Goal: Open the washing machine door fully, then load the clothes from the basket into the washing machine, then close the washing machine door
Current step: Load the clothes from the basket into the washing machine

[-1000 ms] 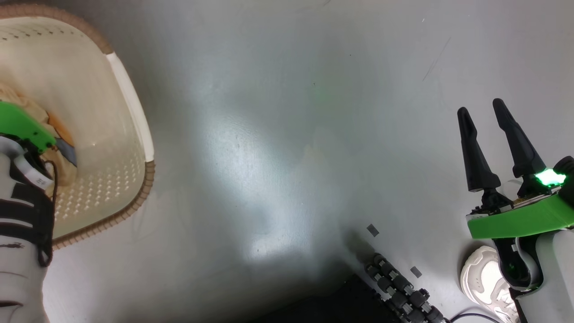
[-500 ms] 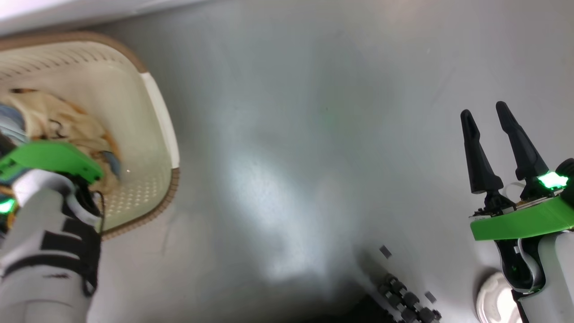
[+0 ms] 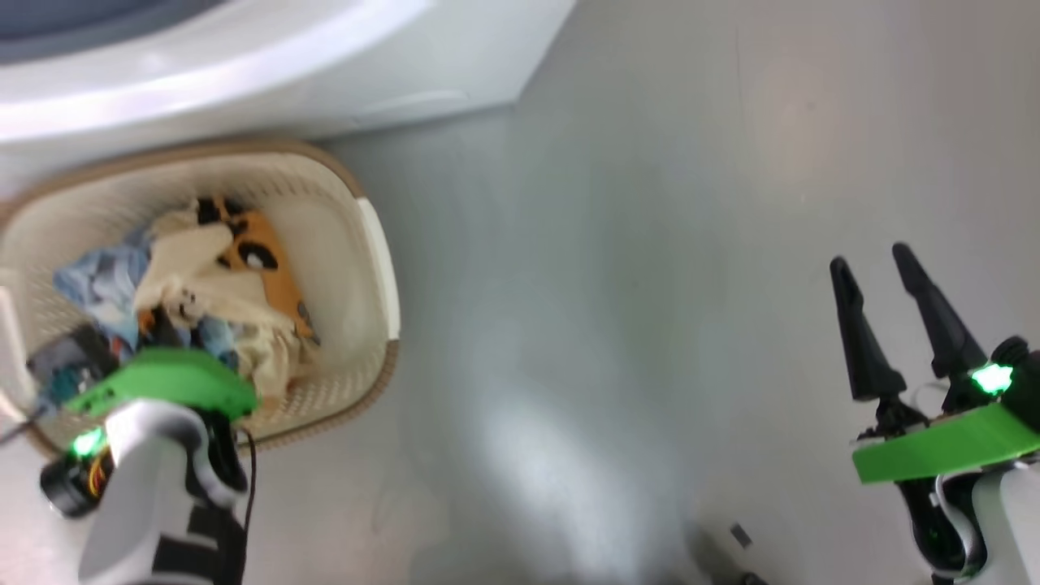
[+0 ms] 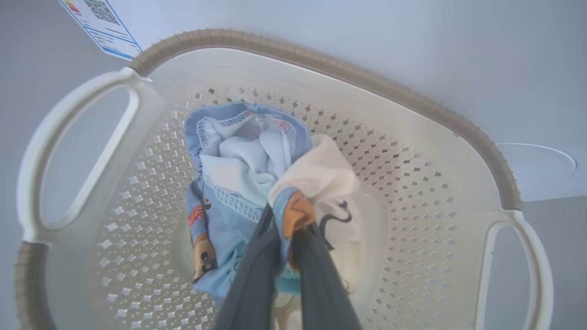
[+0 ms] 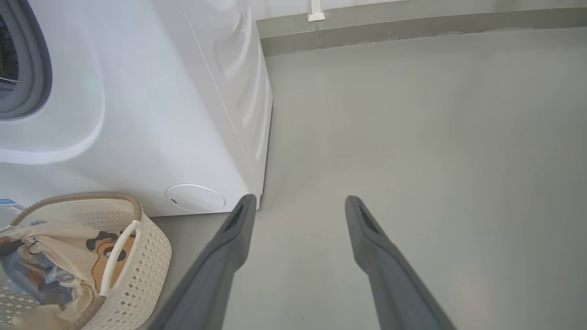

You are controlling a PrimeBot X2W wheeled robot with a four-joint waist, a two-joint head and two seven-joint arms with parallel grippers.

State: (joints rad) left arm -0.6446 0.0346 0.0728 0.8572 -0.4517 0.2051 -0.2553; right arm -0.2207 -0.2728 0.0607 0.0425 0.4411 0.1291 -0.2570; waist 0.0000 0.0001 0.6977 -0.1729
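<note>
Pinching clothes (image 4: 243, 169) inside basket (image 4: 367, 81), left jaws clamped on fabric fold; right jaws wide, empty, above floor (image 5: 412, 137).

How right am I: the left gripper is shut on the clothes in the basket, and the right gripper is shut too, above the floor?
One slip: the right gripper is open, fingers apart above the floor, as the right wrist view shows. The left gripper is indeed shut on the clothes in the basket.
</note>
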